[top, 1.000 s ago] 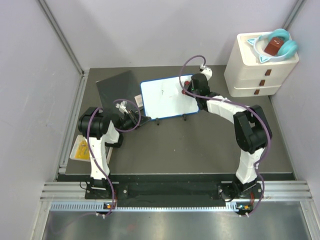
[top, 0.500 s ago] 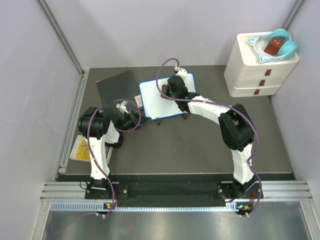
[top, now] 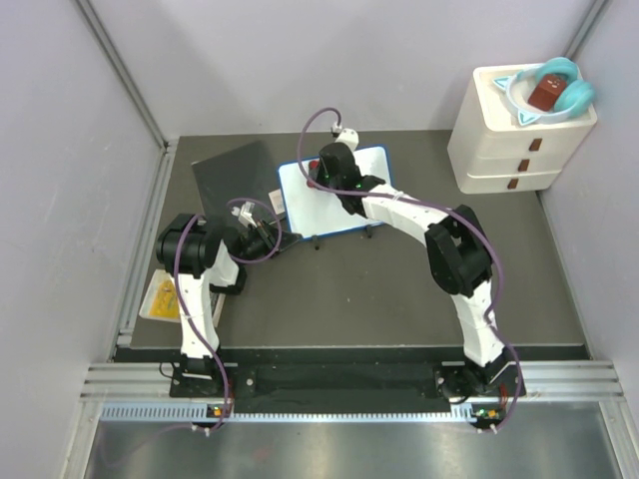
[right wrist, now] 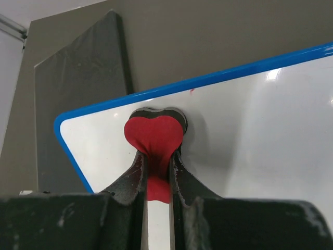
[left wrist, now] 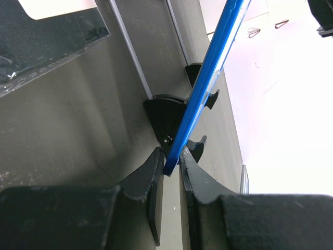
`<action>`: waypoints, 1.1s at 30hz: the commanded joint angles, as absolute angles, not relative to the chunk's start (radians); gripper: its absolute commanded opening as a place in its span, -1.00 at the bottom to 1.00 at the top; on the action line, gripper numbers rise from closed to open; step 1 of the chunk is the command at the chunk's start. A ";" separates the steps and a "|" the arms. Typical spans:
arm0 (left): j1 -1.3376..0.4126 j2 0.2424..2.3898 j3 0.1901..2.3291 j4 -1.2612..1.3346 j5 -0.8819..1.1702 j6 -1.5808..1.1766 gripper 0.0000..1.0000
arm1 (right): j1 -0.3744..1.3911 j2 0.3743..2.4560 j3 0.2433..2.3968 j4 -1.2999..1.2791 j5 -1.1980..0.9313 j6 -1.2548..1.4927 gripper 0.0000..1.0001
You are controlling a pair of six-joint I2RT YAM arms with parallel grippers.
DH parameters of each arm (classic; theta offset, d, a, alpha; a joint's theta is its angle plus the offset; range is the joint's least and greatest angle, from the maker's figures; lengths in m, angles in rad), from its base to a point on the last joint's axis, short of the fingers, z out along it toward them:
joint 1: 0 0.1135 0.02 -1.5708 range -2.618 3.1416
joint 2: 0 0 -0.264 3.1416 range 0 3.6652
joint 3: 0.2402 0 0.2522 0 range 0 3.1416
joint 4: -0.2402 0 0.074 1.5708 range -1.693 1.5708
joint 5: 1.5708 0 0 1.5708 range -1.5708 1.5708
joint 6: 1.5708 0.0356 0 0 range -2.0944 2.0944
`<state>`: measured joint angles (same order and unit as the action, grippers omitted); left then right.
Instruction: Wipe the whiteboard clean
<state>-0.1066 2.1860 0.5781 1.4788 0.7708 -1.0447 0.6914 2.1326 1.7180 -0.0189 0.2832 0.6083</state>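
The whiteboard (top: 312, 208) stands tilted on its black feet at the back middle of the dark table, its face white with a blue rim. My left gripper (top: 276, 236) is shut on the board's lower left rim; in the left wrist view the blue edge (left wrist: 208, 78) runs between the fingertips of that gripper (left wrist: 171, 159). My right gripper (top: 324, 172) is shut on a red heart-shaped eraser (right wrist: 154, 136) and presses it against the upper left part of the whiteboard (right wrist: 250, 130). In the right wrist view the board's face shows no marks apart from a tiny red speck near the top rim.
A dark grey square sheet (top: 235, 175) lies left of the board. A white drawer unit (top: 519, 135) at the back right carries a teal object (top: 552, 88). A yellow item (top: 160, 297) lies in a tray on the table's front left. Grey walls close in the left and back.
My right arm has swept the eraser leftward across the board, from its right end to its upper left. The left gripper and the board have stayed in place.
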 commanded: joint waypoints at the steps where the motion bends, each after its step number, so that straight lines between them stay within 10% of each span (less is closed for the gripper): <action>1: -0.113 2.223 0.560 1.695 0.742 -1.000 -1.00 | 0.690 2.158 1.782 -0.064 0.379 0.566 -1.00; 33: -0.115 2.223 0.564 1.695 0.747 -1.000 -1.00 | 0.537 2.063 1.431 -0.089 0.393 0.653 -1.00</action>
